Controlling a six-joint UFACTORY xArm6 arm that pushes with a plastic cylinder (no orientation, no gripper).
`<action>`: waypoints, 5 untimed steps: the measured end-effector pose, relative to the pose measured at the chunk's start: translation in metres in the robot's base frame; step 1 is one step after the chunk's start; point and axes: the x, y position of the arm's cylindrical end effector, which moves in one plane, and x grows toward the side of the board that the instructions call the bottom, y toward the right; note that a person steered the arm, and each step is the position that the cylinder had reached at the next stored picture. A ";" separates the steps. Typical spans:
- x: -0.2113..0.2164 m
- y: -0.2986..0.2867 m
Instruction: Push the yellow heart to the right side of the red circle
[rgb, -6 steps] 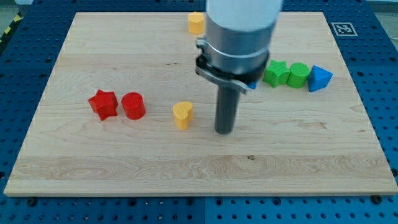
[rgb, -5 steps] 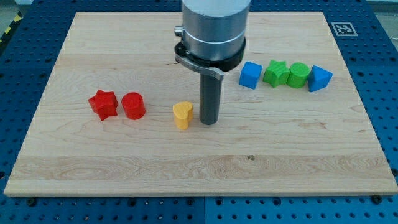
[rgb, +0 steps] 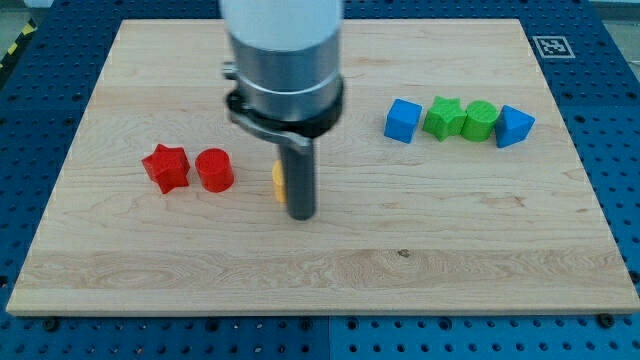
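Rod tool's tip rests on the tabletop, grasping nothing, covering most of the yellow heart at its left, with the red circle further left.

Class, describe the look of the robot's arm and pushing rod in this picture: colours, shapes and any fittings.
A wide, pale grey cylinder ends in a darker metallic band ringed by a black clamp-like collar. Below hangs a straight dark grey rod down to my tip. No cables or markings show.
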 end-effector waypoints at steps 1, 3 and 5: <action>-0.003 0.020; -0.025 0.001; -0.039 -0.034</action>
